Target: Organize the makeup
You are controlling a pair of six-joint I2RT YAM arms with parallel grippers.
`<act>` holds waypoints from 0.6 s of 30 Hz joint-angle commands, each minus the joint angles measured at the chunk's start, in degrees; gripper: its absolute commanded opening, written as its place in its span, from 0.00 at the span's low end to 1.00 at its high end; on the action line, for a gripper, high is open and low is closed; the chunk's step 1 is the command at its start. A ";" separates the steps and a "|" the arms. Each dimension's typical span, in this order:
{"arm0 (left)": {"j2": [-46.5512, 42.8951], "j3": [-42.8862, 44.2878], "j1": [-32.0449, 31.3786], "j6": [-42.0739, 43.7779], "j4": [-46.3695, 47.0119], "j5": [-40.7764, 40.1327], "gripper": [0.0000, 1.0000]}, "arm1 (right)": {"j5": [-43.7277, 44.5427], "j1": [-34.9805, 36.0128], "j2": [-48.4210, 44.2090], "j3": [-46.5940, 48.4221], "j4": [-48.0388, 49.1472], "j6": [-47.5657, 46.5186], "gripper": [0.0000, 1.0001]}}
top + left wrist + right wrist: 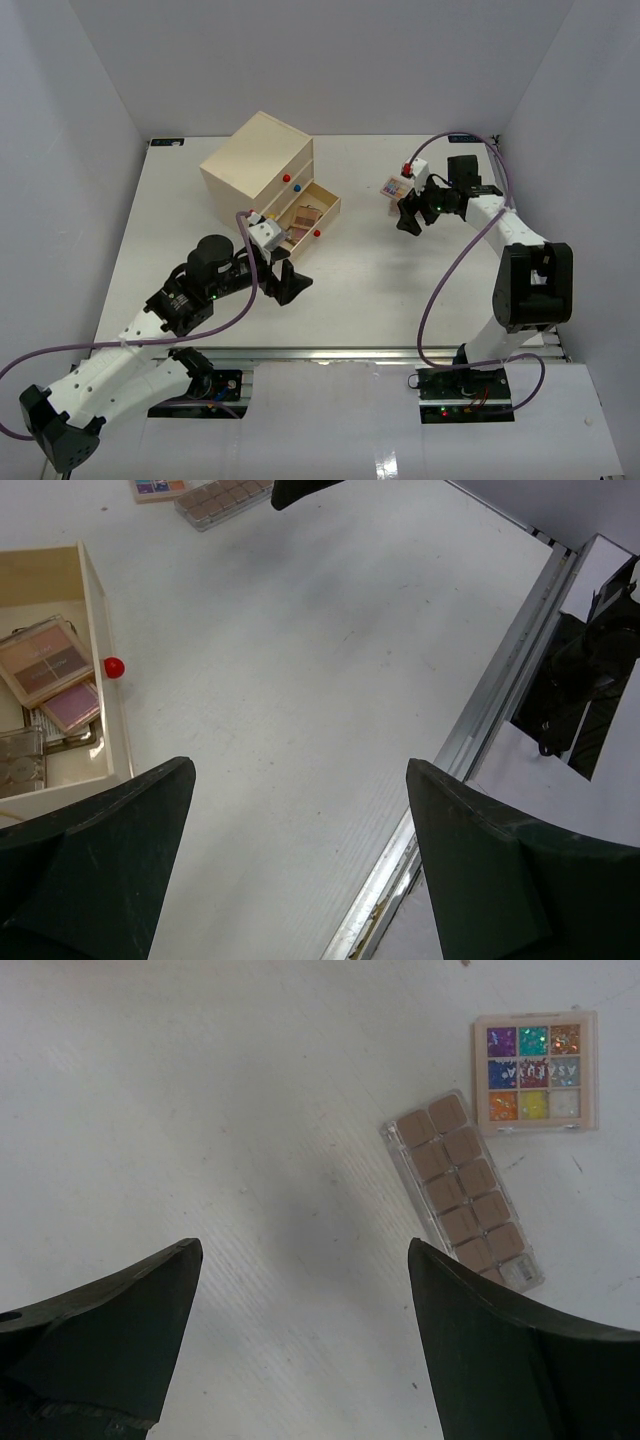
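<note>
Hanging open: two claws over the makeup

The left claw (300,770) is open wide and holds nothing. It hangs over the bare bench (370,290), just in front of the chest (258,165). The right claw (305,1250) is open wide too, and it is empty. It hangs over the far right part of the bench.

Two bits of makeup lie flat on the bench by the right claw. One is a colour palette (535,1070) with nine bright, shiny squares. Pale letters run across its middle row, but the glitter breaks them up and I cannot read the word. Just beside it lies a long tan palette (462,1192) with two rows of tan squares. It has a small white label at its near end, and the print is too tiny to read. From above, the right claw hides part of the tan one.

The bottom drawer (100,680) of the chest is pulled out, with a red knob (113,667) on its front. More makeup lies inside. A brown palette (42,660) sits on top, a small pink palette (70,705) lies next to it, and a silver palette (22,760) is cut off by the edge of the left wrist view. Something lies under them, but I cannot tell what. No writing shows on any of these.

A blue knob (297,186) is on a shut drawer.
</note>
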 commanded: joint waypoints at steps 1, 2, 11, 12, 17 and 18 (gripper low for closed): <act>-1.74 -1.06 2.13 0.79 1.51 0.61 0.98 | 5.66 -0.43 3.74 5.35 -3.77 -4.44 0.90; -2.20 -1.38 2.39 0.86 1.47 0.27 0.98 | 6.72 -0.51 4.29 5.82 -3.88 -5.47 0.90; -3.31 -2.28 4.53 0.02 1.95 0.83 0.98 | 8.87 -2.81 9.99 12.93 -9.87 -12.54 0.90; -3.61 -2.48 4.62 -0.06 2.35 0.75 0.98 | 8.28 -3.25 10.83 13.96 -10.32 -12.42 0.90; -1.75 -2.36 5.22 -0.27 2.02 1.22 0.98 | 8.79 -4.16 13.24 15.98 -11.22 -12.46 0.90; -1.72 -2.33 5.23 -0.32 1.91 1.20 0.98 | 8.83 -4.36 13.41 16.23 -11.27 -12.62 0.90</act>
